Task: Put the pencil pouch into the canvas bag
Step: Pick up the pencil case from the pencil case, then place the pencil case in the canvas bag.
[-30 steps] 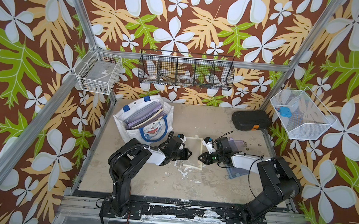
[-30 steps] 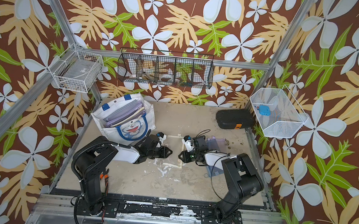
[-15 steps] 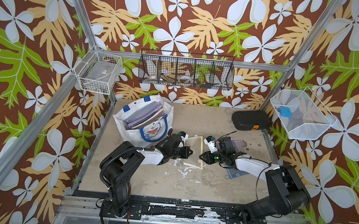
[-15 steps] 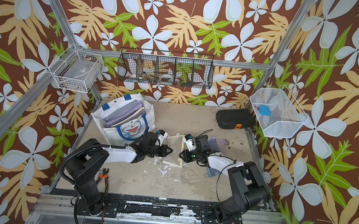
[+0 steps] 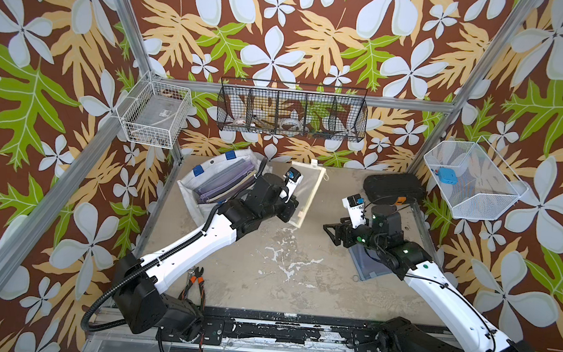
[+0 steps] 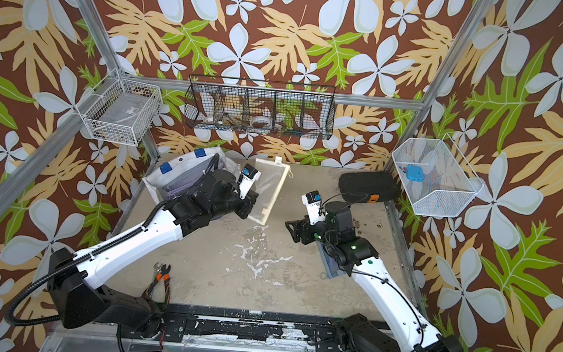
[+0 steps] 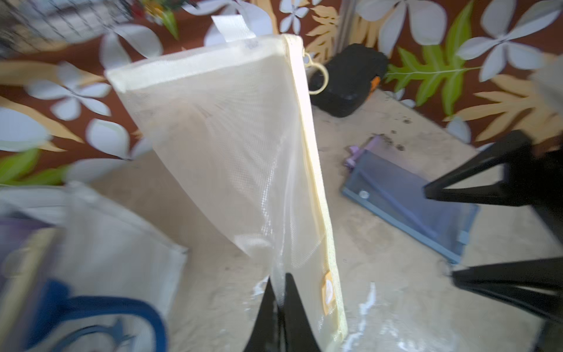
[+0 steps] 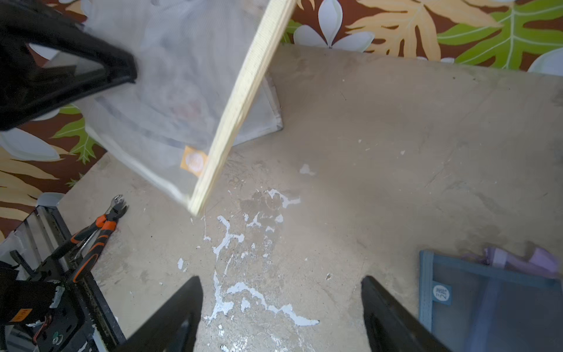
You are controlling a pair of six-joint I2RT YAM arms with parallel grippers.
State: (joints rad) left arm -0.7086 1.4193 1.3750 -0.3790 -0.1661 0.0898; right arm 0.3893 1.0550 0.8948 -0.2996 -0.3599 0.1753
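**Workspace seen from above and from both wrists.** The left gripper [image 7: 278, 283] is clamped on the lower edge of the pencil pouch [image 5: 304, 192], a flat translucent cream mesh sleeve with a pale yellow zip border and a small orange label. The two black fingers [image 7: 265, 304] are pressed together with the mesh between them. The pouch is held clear of the worn beige tabletop [image 5: 265, 278], tilted, with its white tab end pointing toward the back wall. It hangs just beside the canvas bag [image 5: 186, 190], on the side facing the middle of the table.

The bag, a white canvas tote with blue strap tabs, stands in the far left corner. Its open mouth is already packed with flat purple and grey pouches [image 5: 221, 182]. In both top views the left arm's black wrist overlaps the bag's near right side.

The right gripper [image 8: 281, 283] hovers over the middle of the table with its jaws spread wide and nothing between them, well apart from the cream pouch. A blue mesh zip pouch [image 5: 367, 268] lies flat on the table, partly under the right arm.

Other items:
- A black hard case with an orange tab [image 5: 392, 189] sits at the far right.
- Orange-handled pliers [image 5: 196, 282] lie by the left arm's base.
- A white wire basket [image 5: 152, 118], a black wire basket [image 5: 292, 114] and a white mesh basket [image 5: 472, 180] are fixed to the frame.
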